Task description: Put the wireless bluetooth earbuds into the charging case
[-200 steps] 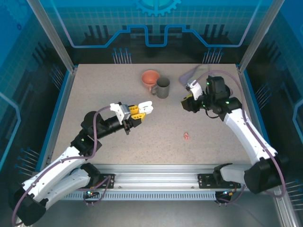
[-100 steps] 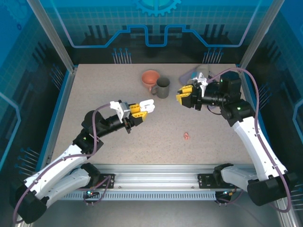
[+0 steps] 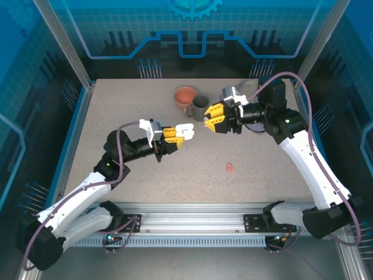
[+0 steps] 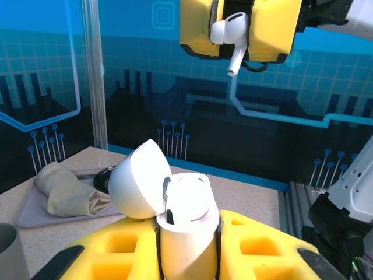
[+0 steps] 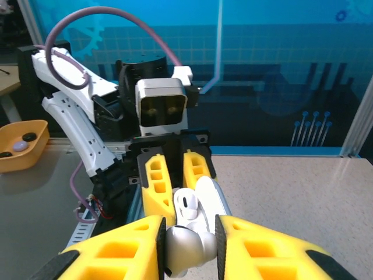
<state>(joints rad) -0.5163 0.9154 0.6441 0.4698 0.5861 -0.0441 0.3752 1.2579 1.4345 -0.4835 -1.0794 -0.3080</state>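
My left gripper [image 3: 179, 132] is shut on the white charging case [image 3: 186, 129] and holds it upright above the table. In the left wrist view the case [image 4: 185, 227] has its lid [image 4: 137, 186] flipped open to the left. My right gripper [image 3: 207, 122] is shut on a white earbud [image 5: 186, 248], a short way right of the case. From the left wrist the earbud [image 4: 229, 36] hangs stem-down between yellow fingers [image 4: 201, 29], above the open case and apart from it. A small salmon-pink thing [image 3: 229, 168] lies on the table, right of centre.
A salmon cup [image 3: 185, 95] and a grey cup [image 3: 200, 105] stand at the back centre, just behind the right gripper. A grey tray with a crumpled cloth [image 4: 64, 195] sits at the back right. Blue-framed walls [image 3: 74, 134] border the table.
The right arm has swung left from the back right, carrying the earbud close to the case. The left gripper has shifted slightly right with the case.
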